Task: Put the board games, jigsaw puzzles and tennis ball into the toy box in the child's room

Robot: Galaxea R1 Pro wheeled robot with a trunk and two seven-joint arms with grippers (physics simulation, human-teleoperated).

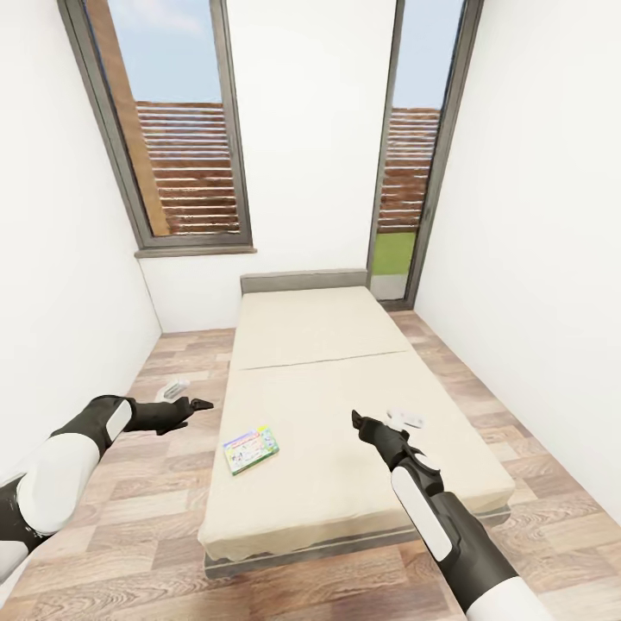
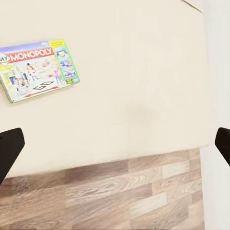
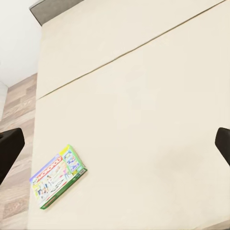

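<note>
One board game (image 1: 251, 448) (a Monopoly box) lies flat near the bed's (image 1: 345, 492) left edge, nothing on it. Left end effector (image 1: 197, 403) hovers over wooden floor (image 1: 164, 509) beside the bed; right end effector (image 1: 357, 421) hangs above the mattress. Both are spread wide, empty.

Bright, even daylight fills the room, coming from the two tall windows (image 1: 185, 129) at the far wall. The white walls look nearly washed out. Shadows are faint: a soft dark strip under the bed (image 1: 345, 388) edge. The head view keeps straight lines straight at its borders. Wrist views are slightly soft, yet the Monopoly box (image 2: 37, 69) print reads clearly.
</note>
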